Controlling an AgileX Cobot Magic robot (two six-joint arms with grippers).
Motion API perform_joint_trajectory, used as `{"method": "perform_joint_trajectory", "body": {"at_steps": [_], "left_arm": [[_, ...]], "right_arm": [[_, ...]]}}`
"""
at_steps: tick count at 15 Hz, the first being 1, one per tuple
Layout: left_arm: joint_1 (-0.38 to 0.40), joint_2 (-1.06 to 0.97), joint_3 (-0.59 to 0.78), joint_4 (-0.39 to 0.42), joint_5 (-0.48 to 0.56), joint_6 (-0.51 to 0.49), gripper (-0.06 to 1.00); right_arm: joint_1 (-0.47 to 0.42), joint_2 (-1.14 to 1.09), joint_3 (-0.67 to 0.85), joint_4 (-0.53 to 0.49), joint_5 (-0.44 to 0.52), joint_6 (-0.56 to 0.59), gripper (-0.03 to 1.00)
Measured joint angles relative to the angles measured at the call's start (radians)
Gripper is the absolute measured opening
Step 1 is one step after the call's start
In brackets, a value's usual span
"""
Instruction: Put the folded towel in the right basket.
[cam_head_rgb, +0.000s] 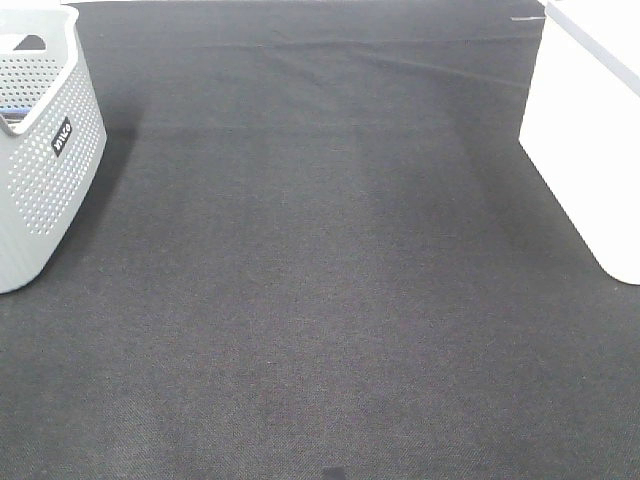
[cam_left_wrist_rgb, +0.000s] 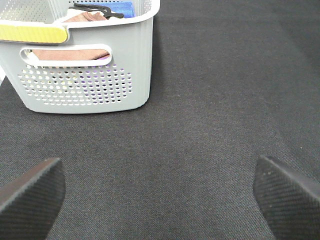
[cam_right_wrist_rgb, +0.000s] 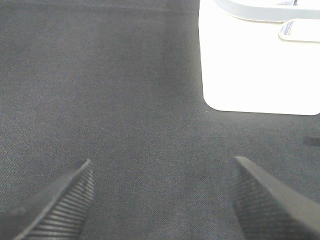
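The right basket (cam_head_rgb: 590, 140), a large white smooth-walled bin, stands at the right edge of the dark cloth; it also shows in the right wrist view (cam_right_wrist_rgb: 257, 60) with its pale grey rim. The folded lavender-grey towel is not in view in any frame. My left gripper (cam_left_wrist_rgb: 160, 192) is open and empty above the cloth, facing the grey perforated basket (cam_left_wrist_rgb: 85, 65). My right gripper (cam_right_wrist_rgb: 165, 200) is open and empty above the cloth, short of the white bin. Neither gripper shows in the high view.
The grey perforated basket (cam_head_rgb: 40, 150) with a black label stands at the left edge and holds cloths, a yellow strip and a black item. A dark cloth (cam_head_rgb: 320, 280) covers the table between the two baskets.
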Motion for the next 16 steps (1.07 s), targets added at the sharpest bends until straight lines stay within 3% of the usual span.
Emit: {"method": "perform_joint_trajectory", "body": {"at_steps": [16], "left_arm": [[0.0,0.0,0.0,0.0,0.0,0.0,0.97]], "right_arm": [[0.0,0.0,0.0,0.0,0.0,0.0,0.72]]}}
